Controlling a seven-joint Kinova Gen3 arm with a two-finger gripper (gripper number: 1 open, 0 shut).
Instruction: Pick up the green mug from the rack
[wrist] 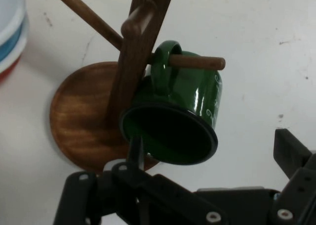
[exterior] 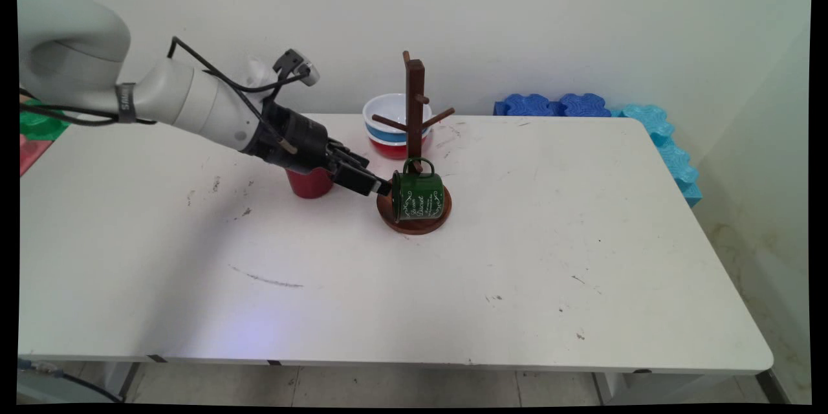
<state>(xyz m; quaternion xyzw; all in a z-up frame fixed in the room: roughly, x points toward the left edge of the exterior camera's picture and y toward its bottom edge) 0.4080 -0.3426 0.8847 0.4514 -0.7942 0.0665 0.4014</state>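
Beside the wooden mug tree [exterior: 414,142] — gripper [exterior: 383,187], fingers apart, at the peg-hung green mug [exterior: 418,196].

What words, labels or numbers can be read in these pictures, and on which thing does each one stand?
White script on the green mug: decorative lettering in several lines, too small and blurred to read with confidence.
Dark band around the white arm: white letters, seen sideways, not legible.
Wooden mug tree, stacked bowls, red cup, blue foam pieces: no text visible.
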